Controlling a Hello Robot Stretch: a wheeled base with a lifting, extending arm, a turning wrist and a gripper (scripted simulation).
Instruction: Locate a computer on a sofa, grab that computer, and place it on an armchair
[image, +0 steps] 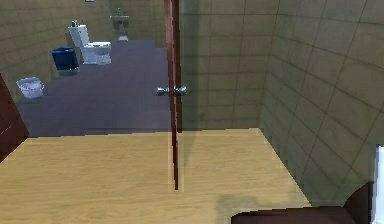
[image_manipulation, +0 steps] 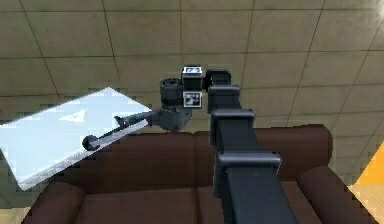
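The gripper (image_manipulation: 92, 141) holds the computer (image_manipulation: 48, 132): the pale flat slab hangs at the tip of its 2 thin fingers (image_manipulation: 120, 124), tilted, with its far corner lower than the fingers and its upper part against the tiled wall (image_manipulation: 100, 40) behind the tool. How wide the grasp is, I cannot tell from where I stand. The computer seems to be clear of the brown sofa (image_manipulation: 150, 172), which lies below and behind the gripper, so I judge the picking is done. I think it tilts because the fingers take it by 1 edge only and its weight pulls the free side down. The arm (image_manipulation: 245, 150) is stretched far out over the sofa's back, which was probably needed to reach the seat. Away from the tool, ahead of the robot, a door (image: 176, 120) stands on the wooden floor (image: 100, 170) with a bathroom and a toilet (image: 96, 48) beyond it. Drawing the arm in before driving to an armchair would be wise, since a slab held by 1 edge may slip.
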